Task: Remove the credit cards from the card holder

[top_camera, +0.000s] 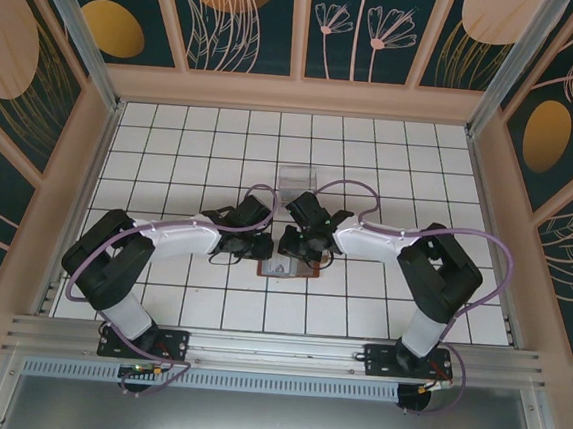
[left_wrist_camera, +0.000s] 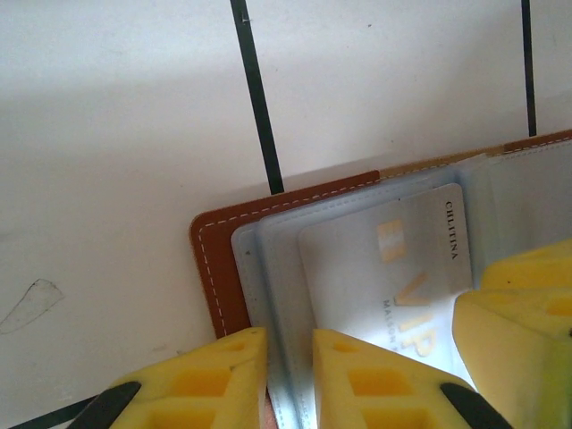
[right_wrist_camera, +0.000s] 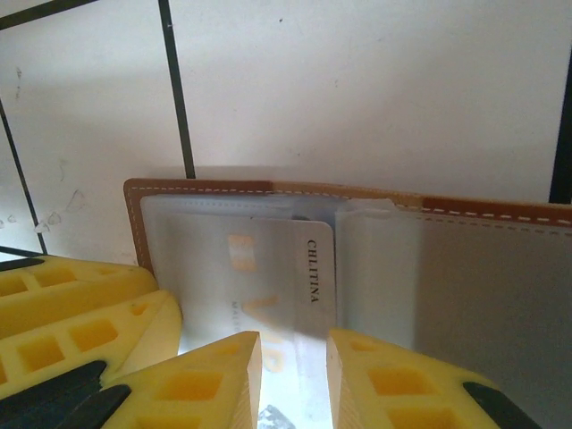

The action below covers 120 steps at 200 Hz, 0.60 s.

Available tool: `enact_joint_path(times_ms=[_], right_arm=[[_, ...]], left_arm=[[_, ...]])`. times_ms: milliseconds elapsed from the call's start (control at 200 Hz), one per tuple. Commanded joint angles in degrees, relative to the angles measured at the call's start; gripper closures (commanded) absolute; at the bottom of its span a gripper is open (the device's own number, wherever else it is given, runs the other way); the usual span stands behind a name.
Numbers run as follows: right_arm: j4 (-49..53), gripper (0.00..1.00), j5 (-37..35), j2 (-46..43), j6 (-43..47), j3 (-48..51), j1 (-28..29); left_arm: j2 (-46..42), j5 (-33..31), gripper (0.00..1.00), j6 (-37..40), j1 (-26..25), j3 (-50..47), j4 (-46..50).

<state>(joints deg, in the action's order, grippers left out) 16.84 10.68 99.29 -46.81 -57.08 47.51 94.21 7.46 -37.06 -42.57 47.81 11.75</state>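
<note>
- A white tiled counter (top_camera: 159, 294) with black grid lines, boxed in by dark wall panels (top_camera: 243, 20) painted with pale flowers and orange discs.
- The card holder (top_camera: 310, 270) lies open and flat near the middle of the counter, with both arms bent in over it. It has a reddish-brown leather rim with pale stitching and clear sleeves inside.
- A credit card (right_wrist_camera: 286, 268) sits tucked in one of the holder's sleeves. It is pale, with gold marks and the lettering "CHLITINA" along one long edge.
- The left claw (left_wrist_camera: 288, 349) is down at the holder's left end. Its yellow fingers are almost together, and the edge of a sleeve runs into the slit between them — I cannot tell whether it is actually pinched.
- The right claw (right_wrist_camera: 293, 349) hangs over the holder just beside the left one. Its fingers stand a little apart, and the card shows in the gap between them — nothing looks clamped.
- A clear plastic tray (top_camera: 300, 179) stands on the far side of the holder, apart from it.
</note>
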Motion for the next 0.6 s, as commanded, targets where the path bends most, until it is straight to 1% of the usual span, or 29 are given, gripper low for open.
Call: enact_joint_path(times_ms=[0,596], right_arm=[[-0.9,0.74,0.7,1.2,0.9,0.7,-0.7],[-3.7,0.75,2.3,1.3,0.5,5.0,-1.8]], left_arm=[[1.9,-1.0,0.79,0.7,-0.3,-0.4,1.5],[2.7,-0.6,0.80,-0.1,-0.3,-2.7,1.2]])
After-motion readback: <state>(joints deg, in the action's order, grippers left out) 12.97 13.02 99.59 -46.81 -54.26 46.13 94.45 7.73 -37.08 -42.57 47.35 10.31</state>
